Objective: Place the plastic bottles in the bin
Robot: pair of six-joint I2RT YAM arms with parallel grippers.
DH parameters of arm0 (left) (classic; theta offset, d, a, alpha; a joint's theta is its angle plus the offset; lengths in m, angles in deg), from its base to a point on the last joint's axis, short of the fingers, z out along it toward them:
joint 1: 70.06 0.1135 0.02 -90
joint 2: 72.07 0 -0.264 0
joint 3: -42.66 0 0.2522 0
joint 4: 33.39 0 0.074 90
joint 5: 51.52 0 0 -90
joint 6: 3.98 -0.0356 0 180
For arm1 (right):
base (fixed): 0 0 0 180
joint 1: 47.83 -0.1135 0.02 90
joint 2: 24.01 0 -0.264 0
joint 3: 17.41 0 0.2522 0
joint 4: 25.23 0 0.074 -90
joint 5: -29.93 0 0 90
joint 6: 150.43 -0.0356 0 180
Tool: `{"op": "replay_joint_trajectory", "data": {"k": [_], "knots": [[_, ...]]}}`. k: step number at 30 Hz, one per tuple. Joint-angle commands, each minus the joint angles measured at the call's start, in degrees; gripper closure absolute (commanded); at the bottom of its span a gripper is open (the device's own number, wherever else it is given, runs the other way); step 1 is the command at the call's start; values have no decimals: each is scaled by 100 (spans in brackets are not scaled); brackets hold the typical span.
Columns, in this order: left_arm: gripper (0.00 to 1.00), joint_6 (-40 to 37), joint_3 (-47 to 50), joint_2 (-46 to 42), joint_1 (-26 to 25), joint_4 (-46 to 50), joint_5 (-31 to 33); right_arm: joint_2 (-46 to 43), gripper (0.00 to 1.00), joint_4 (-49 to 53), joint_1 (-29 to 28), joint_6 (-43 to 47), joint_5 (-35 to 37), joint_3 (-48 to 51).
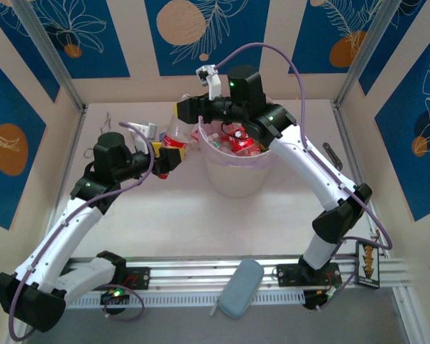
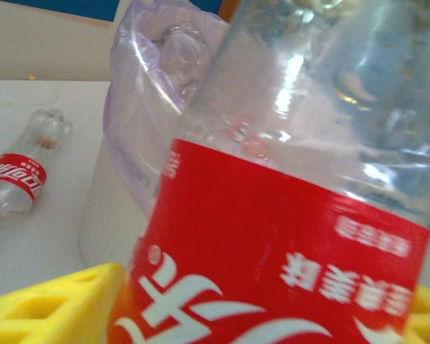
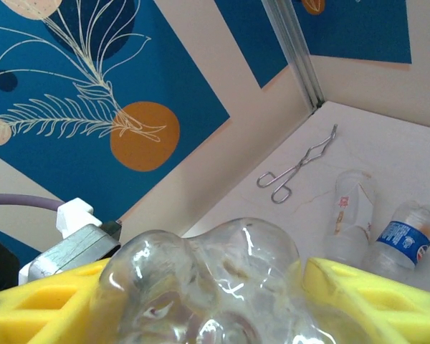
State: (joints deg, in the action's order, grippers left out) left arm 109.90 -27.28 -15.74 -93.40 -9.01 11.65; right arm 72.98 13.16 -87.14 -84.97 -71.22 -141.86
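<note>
Left wrist: red-label bottle (image 2: 287, 236) cut off by top, right and lower edges, print blurred, hiding much of the bin (image 2: 140, 93); small bottle (image 2: 18, 179) cut by left edge. Right wrist: clear bottle (image 3: 208, 287) cut off at lower edge.

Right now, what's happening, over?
Right end effector clamps clear red-labelled plastic bottle; left end effector flanks it, grip unclear. Lilac translucent round bin alongside. No obstruction.
</note>
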Motion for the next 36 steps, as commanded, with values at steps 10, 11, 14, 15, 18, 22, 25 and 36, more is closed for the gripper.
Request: {"op": "replay_joint_trajectory", "data": {"k": [10,11,14,15,18,22,25,36], "knots": [[0,-203,-256,-853,109,303,1449,-471,43,356,484,837,713,-954],[0,-243,-418,-775,110,632,1709,-576,43,350,598,873,756,-952],[0,-325,-693,-469,105,965,1907,-845,43,378,986,935,814,-920],[0,-294,-729,-380,109,902,1830,-925,43,406,1107,948,852,-901],[0,-140,-795,-65,94,543,1561,-1192,43,453,1534,978,995,-726],[4,-175,-1136,469,-62,403,1452,-1577,43,262,2056,941,1102,-263],[4,-383,-1505,949,-352,563,1689,-1729,43,274,2288,1111,1438,-41],[0,-643,-2310,2273,-939,721,2028,-1287,44,1488,2446,2047,2160,-329]]}}
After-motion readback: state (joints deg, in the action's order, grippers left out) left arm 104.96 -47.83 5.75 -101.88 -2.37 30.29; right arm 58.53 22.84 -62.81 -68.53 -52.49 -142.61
